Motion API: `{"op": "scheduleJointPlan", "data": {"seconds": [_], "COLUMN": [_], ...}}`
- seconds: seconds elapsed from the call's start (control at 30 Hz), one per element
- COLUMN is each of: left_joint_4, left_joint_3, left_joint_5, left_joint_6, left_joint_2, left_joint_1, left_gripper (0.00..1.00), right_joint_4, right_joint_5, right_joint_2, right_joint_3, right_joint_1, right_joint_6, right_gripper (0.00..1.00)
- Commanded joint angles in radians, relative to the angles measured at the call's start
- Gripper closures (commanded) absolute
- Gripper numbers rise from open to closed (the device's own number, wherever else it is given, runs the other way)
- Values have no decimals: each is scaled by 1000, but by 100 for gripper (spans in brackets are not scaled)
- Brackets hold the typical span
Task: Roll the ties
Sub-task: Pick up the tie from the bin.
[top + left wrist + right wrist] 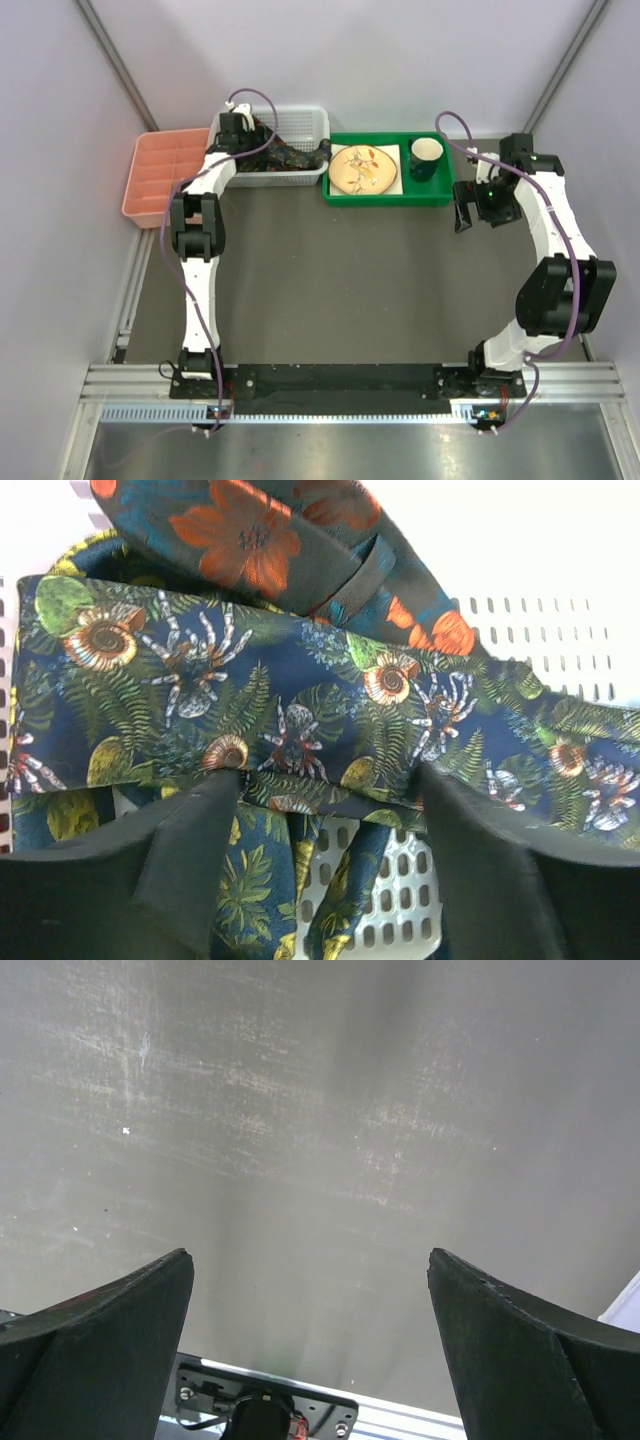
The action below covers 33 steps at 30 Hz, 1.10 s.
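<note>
Several ties (pixel 290 158) lie piled in a white perforated basket (pixel 305 120) at the back left. In the left wrist view a navy tie with ferns, shells and spiders (pixel 300 710) runs across, and a dark tie with orange flowers (pixel 250 530) lies behind it. My left gripper (pixel 245 140) is down in the basket. It (pixel 330 780) is open, and its fingertips touch the near edge of the navy tie on either side of a hanging fold. My right gripper (pixel 463 222) hovers open and empty over bare table (pixel 310 1260) at the right.
A green tray (pixel 385 195) beside the basket holds a patterned plate (pixel 365 168) and a dark green mug (pixel 426 157). A pink compartment tray (pixel 160 175) stands to the left of the basket. The basket floor (pixel 400 880) shows under the ties.
</note>
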<state>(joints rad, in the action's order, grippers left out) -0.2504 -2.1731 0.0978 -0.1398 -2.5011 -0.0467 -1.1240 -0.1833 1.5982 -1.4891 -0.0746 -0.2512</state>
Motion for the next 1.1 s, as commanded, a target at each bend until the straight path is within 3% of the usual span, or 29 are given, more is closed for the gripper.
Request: {"op": "scheduleJointPlan", "data": {"seconds": [0.0,0.23,0.27,0.33,0.43,0.47,0.63,0.87,1.07], "left_joint_4": [80,123,120,109,50,22,-66,-101,-106], "left_joint_3": [-50,-56,-60,-74,-76,-73,-4,12,10], "left_joint_5": [37,36,34,34,89,112,201,198,270], "left_joint_6": [-14,-15,-14,-9,43,71,330,678,848], "left_joint_2": [-7,2,1,-2,10,25,106,148,120], "left_joint_1": [5,10,10,10,11,11,28,41,39], "left_gripper": [32,74,86,89,65,48,28,26,31], "right_joint_4": [4,3,4,3,3,3,0,-2,-5], "right_joint_5": [13,15,15,16,18,19,18,8,4], "right_joint_2": [-1,0,-1,-1,-4,-7,-20,-14,-1], "right_joint_3": [-37,-36,-37,-40,-39,-39,-30,-28,-42], "right_joint_1": [7,7,7,7,6,7,7,7,7], "right_joint_6": [-14,-14,-14,-14,-16,-17,-20,-22,-20], "right_gripper": [1,1,1,1,1,1,1,1,1]}}
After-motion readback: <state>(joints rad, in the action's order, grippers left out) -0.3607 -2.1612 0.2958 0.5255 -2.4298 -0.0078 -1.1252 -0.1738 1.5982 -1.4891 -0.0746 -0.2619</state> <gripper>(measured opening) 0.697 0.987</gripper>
